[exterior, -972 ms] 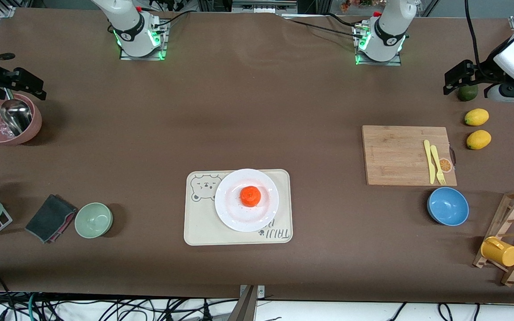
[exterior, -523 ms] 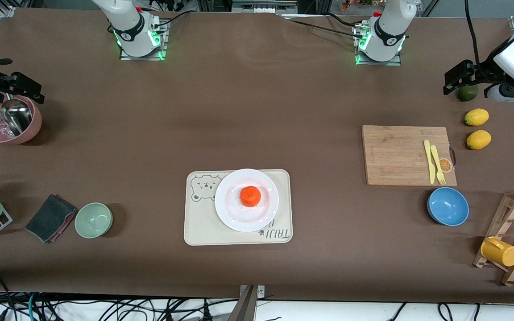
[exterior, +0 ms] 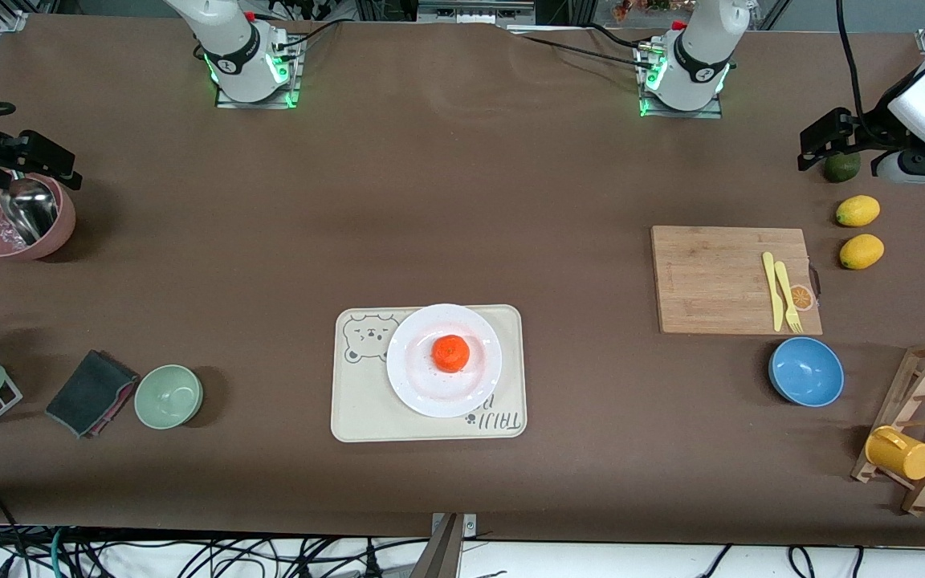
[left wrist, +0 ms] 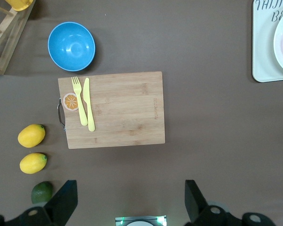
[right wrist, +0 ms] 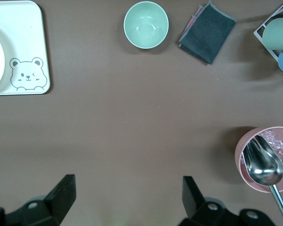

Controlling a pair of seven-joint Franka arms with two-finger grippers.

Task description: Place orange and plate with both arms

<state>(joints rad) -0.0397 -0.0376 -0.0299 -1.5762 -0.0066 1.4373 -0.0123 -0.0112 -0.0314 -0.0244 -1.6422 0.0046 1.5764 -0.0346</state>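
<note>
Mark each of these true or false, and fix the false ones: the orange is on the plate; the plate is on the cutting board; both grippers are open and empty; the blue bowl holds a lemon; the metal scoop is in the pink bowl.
1. The orange sits on the plate. True.
2. The plate rests on the cutting board. False: it rests on the bear-printed tray.
3. The left gripper and the right gripper are open and hold nothing. True: each hangs up over bare table near its own end.
4. The blue bowl holds a lemon. False: it is empty; both lemons lie on the table beside the board.
5. The metal scoop lies in the pink bowl. True.
</note>
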